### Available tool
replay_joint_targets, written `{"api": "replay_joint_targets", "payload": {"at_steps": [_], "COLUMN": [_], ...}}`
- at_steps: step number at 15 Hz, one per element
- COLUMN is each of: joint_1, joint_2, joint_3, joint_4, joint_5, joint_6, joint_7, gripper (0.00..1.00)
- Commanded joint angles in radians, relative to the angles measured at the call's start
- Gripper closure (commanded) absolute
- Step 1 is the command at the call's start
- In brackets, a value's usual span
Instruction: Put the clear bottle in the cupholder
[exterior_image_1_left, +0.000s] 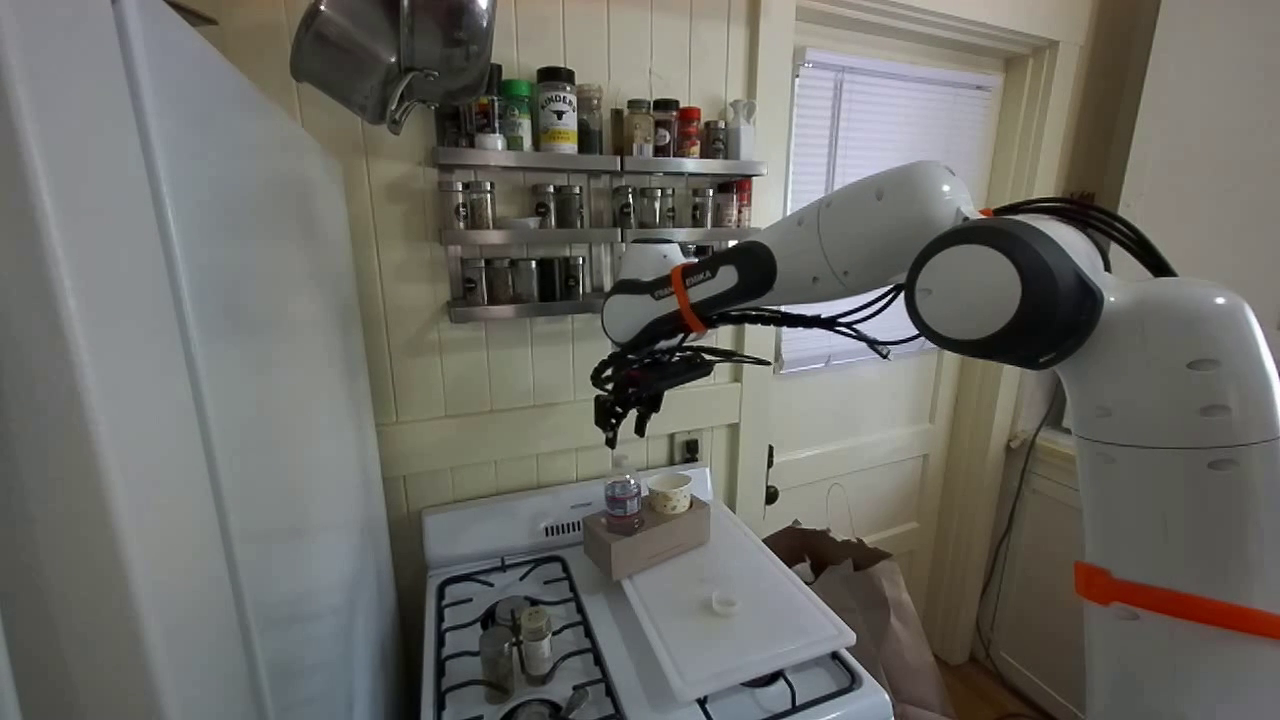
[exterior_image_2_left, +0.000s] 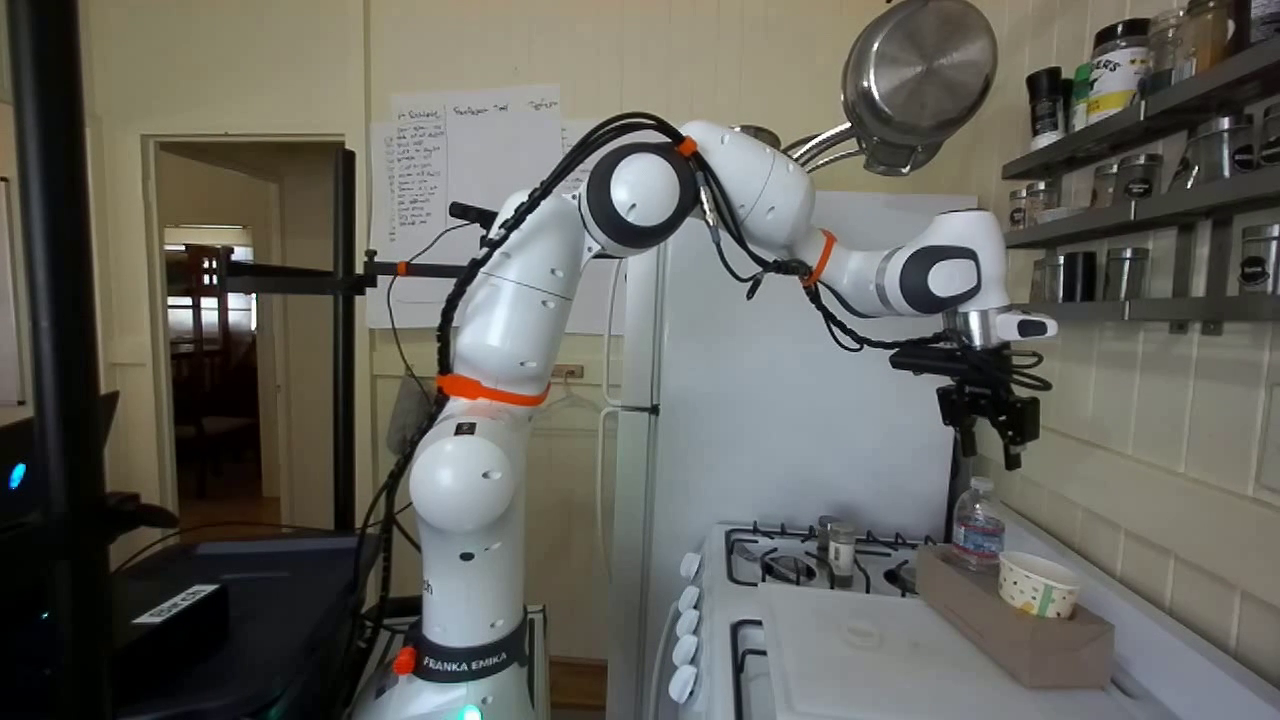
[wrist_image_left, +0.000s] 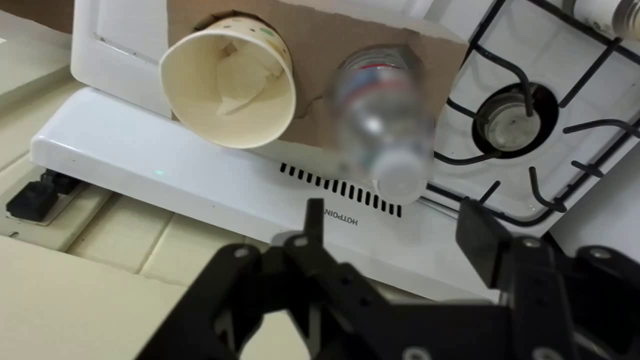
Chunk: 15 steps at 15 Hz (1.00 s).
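Placing step looks finished, by my reading. Clear bottle (exterior_image_1_left: 623, 503) upright in the cupholder (exterior_image_1_left: 645, 550), its base down in a cut-out at the end nearer the burner grate (wrist_image_left: 590, 72); paper cup (exterior_image_2_left: 1038, 585) fills the neighbouring hole. End effector (exterior_image_2_left: 990, 456) hangs just above the bottle's cap in both exterior views, not touching; wrist view has its fingers wide apart, nothing held. Next move should be a straight lift, then away; a low sideways swing could clip the cap and tip a bottle this light. No regrasp seems needed unless the base proves badly seated, which the blurred bottle in the wrist view leaves hard to check. Writing: bottle label red, white and blue, words not legible. Back panel (wrist_image_left: 240, 190) of the surface reads HOTPOIN, upside down in the wrist view, last letter lost behind a finger; presumably Hotpoint. Black-lidded spice jar (exterior_image_1_left: 557, 112), top shelf: KINDERS. Robot base (exterior_image_2_left: 470, 658): FRANKA EMIKA; same name on the forearm, partly under an orange band (exterior_image_1_left: 688, 298). Wall sheets (exterior_image_2_left: 440, 190) handwritten, too small to make out.
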Motion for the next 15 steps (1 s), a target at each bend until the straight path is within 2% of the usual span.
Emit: {"api": "replay_joint_targets", "payload": {"at_steps": [1, 4, 8, 12, 13, 15], "joint_1": [0.011, 0.004, 0.013, 0.033, 0.021, 0.029], "joint_2": [-0.066, -0.140, -0.281, -0.410, -0.334, -0.385], "joint_3": [-0.030, -0.038, -0.017, 0.020, 0.012, 0.024], "joint_4": [-0.035, -0.074, -0.136, -0.171, -0.109, -0.129], "joint_5": [-0.069, -0.093, -0.099, -0.173, -0.141, -0.153], "joint_6": [-0.081, -0.109, -0.106, -0.164, -0.143, -0.159], "joint_7": [0.091, 0.114, 0.053, 0.002, 0.027, 0.018], "gripper": [0.01, 0.00, 0.00, 0.00, 0.00, 0.00]}}
